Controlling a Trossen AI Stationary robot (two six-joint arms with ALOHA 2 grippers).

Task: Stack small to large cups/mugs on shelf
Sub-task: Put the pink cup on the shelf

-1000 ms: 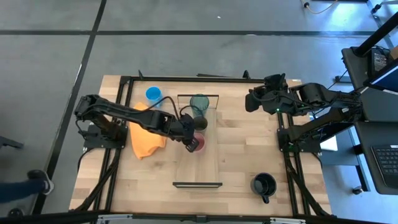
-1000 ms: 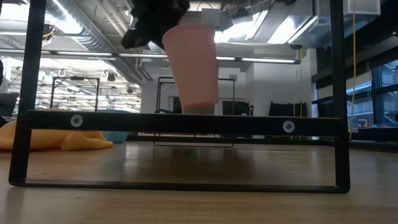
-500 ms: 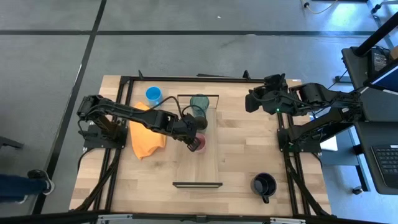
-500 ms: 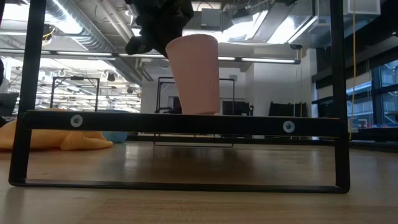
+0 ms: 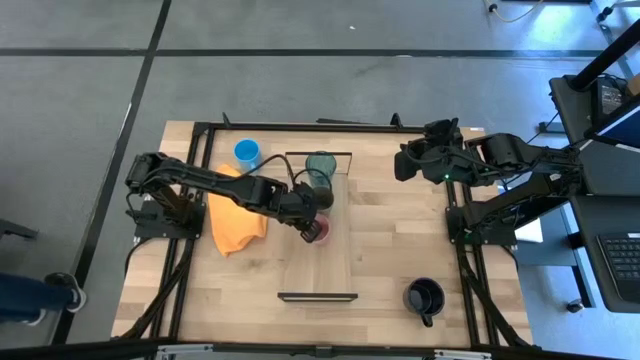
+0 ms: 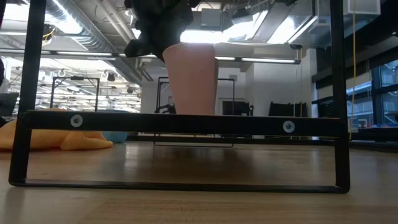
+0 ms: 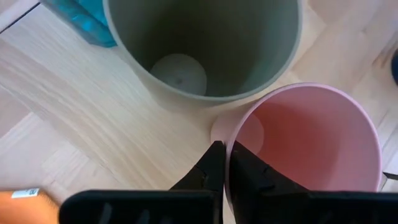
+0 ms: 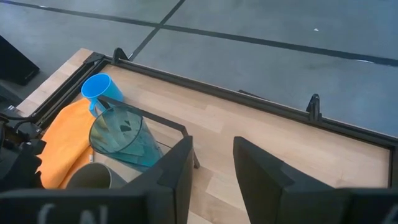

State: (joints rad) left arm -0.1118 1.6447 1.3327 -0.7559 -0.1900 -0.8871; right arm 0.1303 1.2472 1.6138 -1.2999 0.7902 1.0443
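Observation:
On the light-wood shelf [image 5: 318, 265], the teal tumbler [image 5: 321, 165] stands at the far end. The olive-green cup [image 7: 205, 43] stands just nearer, and the pink cup [image 5: 319, 233] is beside it. My left gripper [image 5: 308, 228] is shut on the pink cup, which also shows in the low view [image 6: 193, 81]. The shelf's frame bar hides the cup's base there. The blue mug [image 5: 246, 153] stands on the table at the far left, the black mug [image 5: 424, 297] at the near right. My right gripper [image 5: 403, 166] is open and waits above the table's far right. My left gripper pinches the pink cup's rim [image 7: 229, 144] on the side toward the table's left, one finger inside the cup [image 7: 244, 169] and one outside [image 7: 212, 169]. The fingers come from above, pointing down. The cup is upright beside the olive-green cup; whether its base rests on the shelf, I cannot tell.
An orange cloth [image 5: 236, 218] lies on the table left of the shelf. Black metal frames stand at the shelf's far end [image 5: 318, 154] and near end [image 5: 317, 296]. The shelf's near half is bare wood.
My left gripper has gone down with the pink cup. The cup was tilted a second ago and now stands upright, lower behind the frame bar.

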